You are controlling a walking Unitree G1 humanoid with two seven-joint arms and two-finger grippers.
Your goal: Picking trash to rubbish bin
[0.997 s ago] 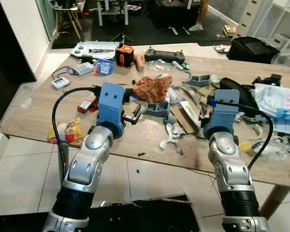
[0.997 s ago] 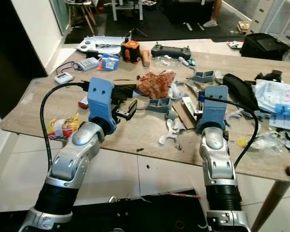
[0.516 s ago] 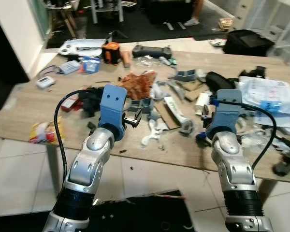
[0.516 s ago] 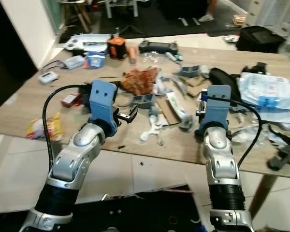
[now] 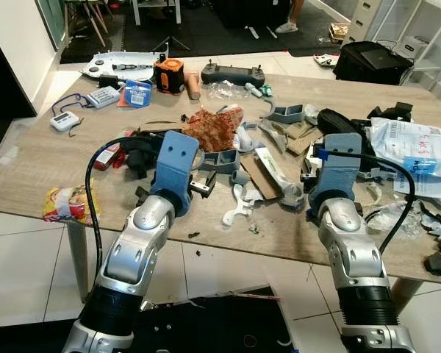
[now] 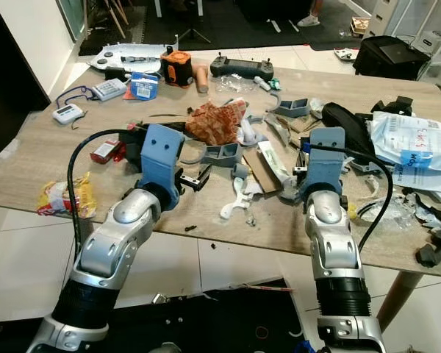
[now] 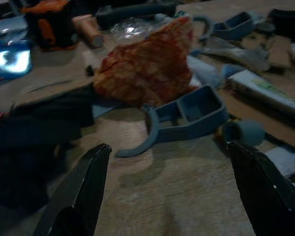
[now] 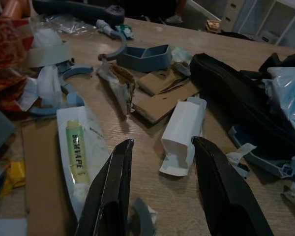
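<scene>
From my remote seat, a cluttered wooden table (image 5: 44,173) spans the head view, with a white plastic bag (image 5: 411,151) at right edge. At centre lies a crumpled red wrapper (image 7: 147,66), beyond my left gripper (image 7: 169,191), fingers spread wide over bare wood. My right gripper (image 8: 162,189), fingers apart, points at a small white carton (image 8: 182,135).

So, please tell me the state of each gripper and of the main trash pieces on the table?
left gripper: open, above the table
right gripper: open, pointed at the white carton
white carton: open at the end, lying on its side
red wrapper: crumpled
snack packet: crumpled, at the table's edge
cardboard piece: torn, lying flat
</scene>
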